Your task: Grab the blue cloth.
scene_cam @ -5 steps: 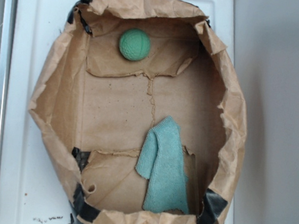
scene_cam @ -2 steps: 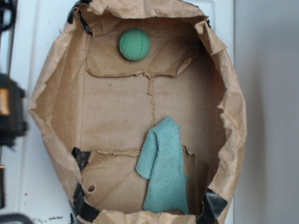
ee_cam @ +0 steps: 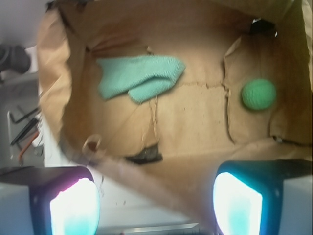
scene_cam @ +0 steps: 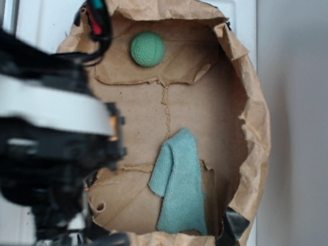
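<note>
Gripper [ee_cam: 151, 205], seen from the wrist, is holding its two fingers [ee_cam: 73, 208] wide apart with nothing between them, hanging over the near rim of the brown paper bag [ee_cam: 146, 171]. Exterior view: the blurred robot arm [scene_cam: 39, 139] is covering the bag's left side. Inside, the blue cloth [scene_cam: 180, 183] is lying folded on the bag floor toward the lower right, well apart from the gripper. The green ball [scene_cam: 147, 49] is resting near the bag's upper wall, well apart from the cloth. The bag is sitting on a white tray [scene_cam: 46, 16].
</note>
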Robot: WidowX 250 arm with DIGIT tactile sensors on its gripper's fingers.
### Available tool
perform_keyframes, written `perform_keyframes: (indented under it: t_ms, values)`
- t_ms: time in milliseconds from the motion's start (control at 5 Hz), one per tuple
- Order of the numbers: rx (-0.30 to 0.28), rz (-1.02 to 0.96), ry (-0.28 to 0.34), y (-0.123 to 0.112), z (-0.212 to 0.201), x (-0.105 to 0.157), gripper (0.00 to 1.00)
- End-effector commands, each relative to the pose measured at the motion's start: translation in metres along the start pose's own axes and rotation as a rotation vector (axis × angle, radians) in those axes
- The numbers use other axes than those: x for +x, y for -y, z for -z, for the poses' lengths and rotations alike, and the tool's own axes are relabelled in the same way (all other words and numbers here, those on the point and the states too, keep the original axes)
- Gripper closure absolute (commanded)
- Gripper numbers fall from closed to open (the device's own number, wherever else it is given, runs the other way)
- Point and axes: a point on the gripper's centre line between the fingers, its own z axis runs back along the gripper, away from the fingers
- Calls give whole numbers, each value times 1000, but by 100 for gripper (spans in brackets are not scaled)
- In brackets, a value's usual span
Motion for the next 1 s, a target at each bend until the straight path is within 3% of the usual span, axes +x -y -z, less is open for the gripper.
perform_keyframes:
  t_ms: [0, 200, 800]
  values:
    - [29, -179, 90, -20, 41, 42, 0]
    - [30, -308, 125, -17, 65, 52, 0]
    - [30, -308, 125, -17, 65, 52, 0]
